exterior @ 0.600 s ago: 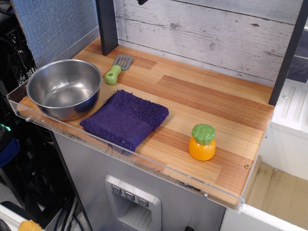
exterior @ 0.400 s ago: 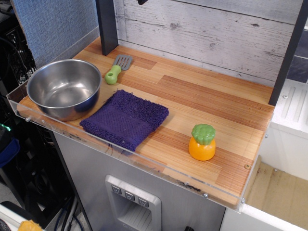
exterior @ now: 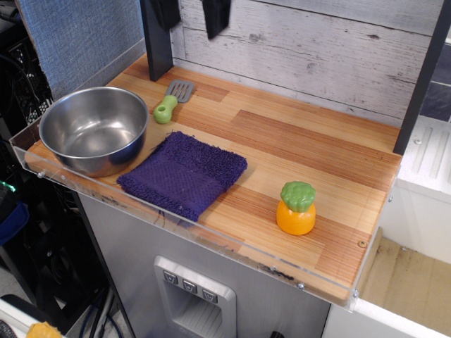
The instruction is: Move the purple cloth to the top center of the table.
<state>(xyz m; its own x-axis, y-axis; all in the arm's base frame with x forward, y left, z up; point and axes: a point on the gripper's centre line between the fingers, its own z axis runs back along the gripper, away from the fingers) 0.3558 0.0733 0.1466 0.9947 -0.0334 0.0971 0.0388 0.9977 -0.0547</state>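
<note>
The purple cloth lies flat on the wooden table near the front edge, just right of the steel bowl. My gripper shows only as two dark fingertips at the top edge of the view, high above the back of the table. Its jaws stand wide apart and hold nothing. It is well behind and above the cloth, not touching it.
A steel bowl stands at the front left. A spatula with a green handle lies behind the cloth. An orange toy with a green top stands at the front right. A dark post rises at the back left, and a grey plank wall backs the table.
The gripper's fingertips have come down into view at the top edge. The cloth and the other objects have not moved.
</note>
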